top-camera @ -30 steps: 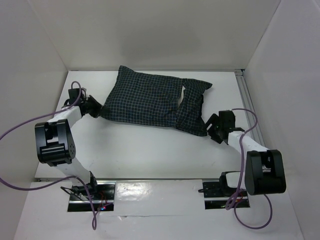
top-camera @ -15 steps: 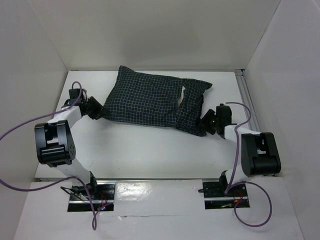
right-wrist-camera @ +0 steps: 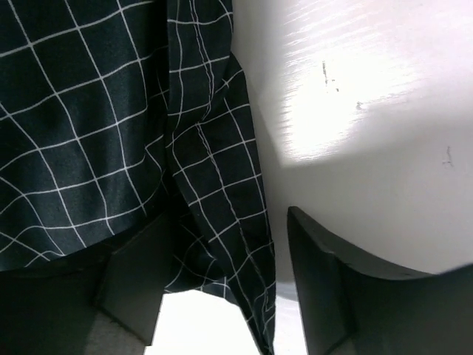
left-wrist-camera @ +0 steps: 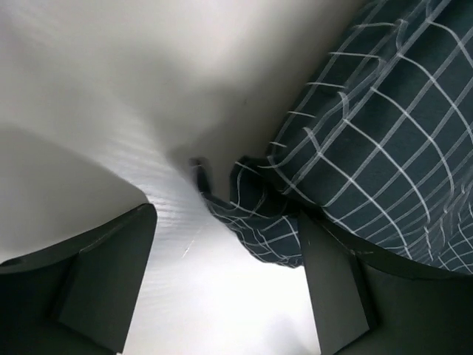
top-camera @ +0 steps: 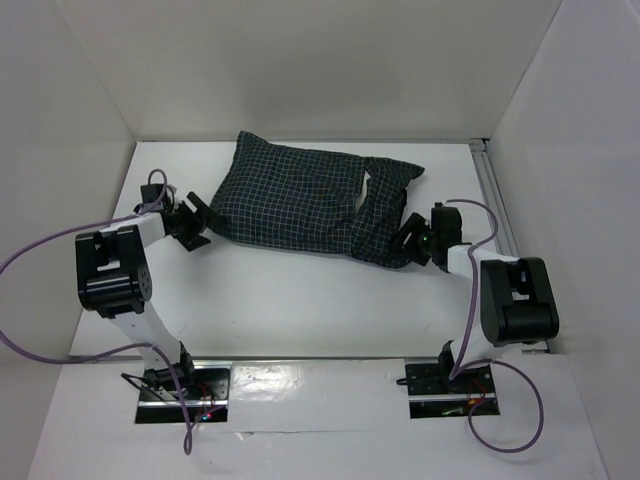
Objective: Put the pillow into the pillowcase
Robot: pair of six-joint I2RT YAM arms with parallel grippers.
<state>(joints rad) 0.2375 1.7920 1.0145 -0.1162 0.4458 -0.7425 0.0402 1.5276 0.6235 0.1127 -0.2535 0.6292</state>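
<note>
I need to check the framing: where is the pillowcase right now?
In the top view the pillowcase lies across the far middle of the table, its left corner at the left tool and its right end at the right tool.

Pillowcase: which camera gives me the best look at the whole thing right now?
The top external view: the whole pillowcase shows there, plump, end to end. The left wrist view shows only its left corner and part of a bulging side. The right wrist view shows only a loose edge at its right end.
</note>
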